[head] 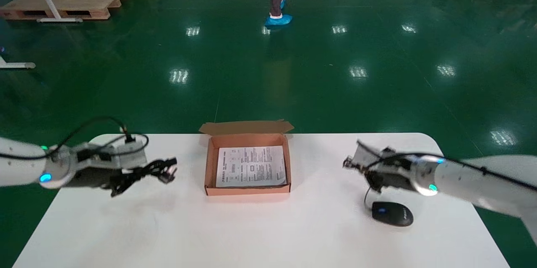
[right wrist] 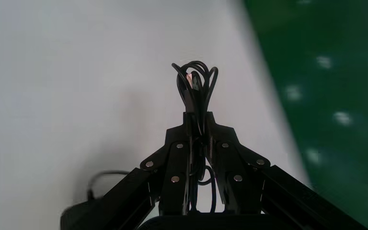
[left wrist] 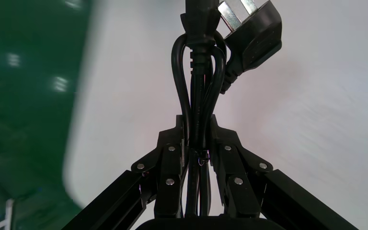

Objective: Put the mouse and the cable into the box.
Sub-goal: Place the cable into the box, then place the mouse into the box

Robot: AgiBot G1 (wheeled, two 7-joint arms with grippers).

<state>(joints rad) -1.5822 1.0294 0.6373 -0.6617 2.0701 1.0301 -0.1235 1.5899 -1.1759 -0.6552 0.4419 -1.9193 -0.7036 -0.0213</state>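
Head view: the left end effector [left wrist: 197,129] clenches the bundled cable [left wrist: 199,91] above the bench [head: 268,234], left of the open box [head: 208,167]. The right end effector [right wrist: 197,120] grips the coiled cord [right wrist: 195,81] of the mouse [head: 392,213], which lies on the bench below it. If hoisted by its cord, the mouse may swing and clip the box.

Probably factory hall: green floor [head: 377,92], pallet [head: 67,1]

lamp glare on glossy floor [head: 377,104]

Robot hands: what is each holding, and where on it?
Left gripper pinches the bundled cable at its middle; right gripper pinches the coiled cord of the mouse.
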